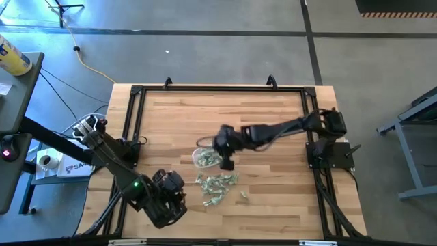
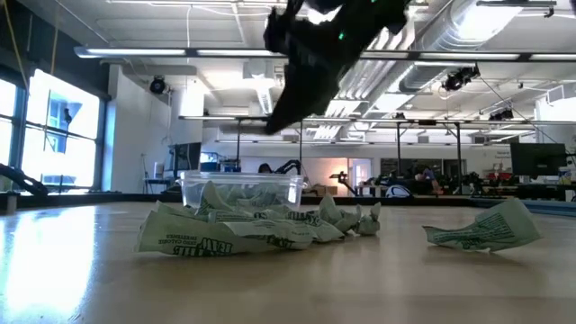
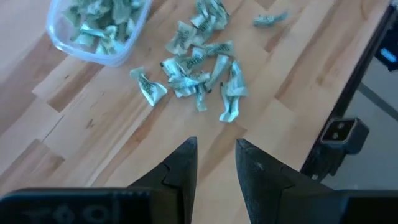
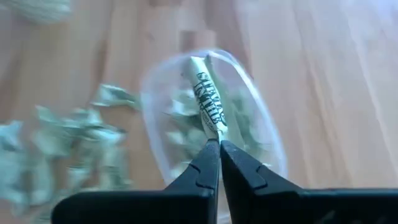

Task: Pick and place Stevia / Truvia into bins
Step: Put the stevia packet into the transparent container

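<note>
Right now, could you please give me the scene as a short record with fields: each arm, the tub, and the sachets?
right gripper: above the clear tub, fingers shut on one sachet
left gripper: near the table's front left, fingers apart, holding nothing, facing the loose sachets
clear tub: on the wooden table, already holding several sachets
loose sachets: scattered pile on the table beside the tub, toward the front edge
stray sachet: lies apart from the pile

Sachets (image 2: 236,230) before clear tub (image 2: 241,189)
</note>
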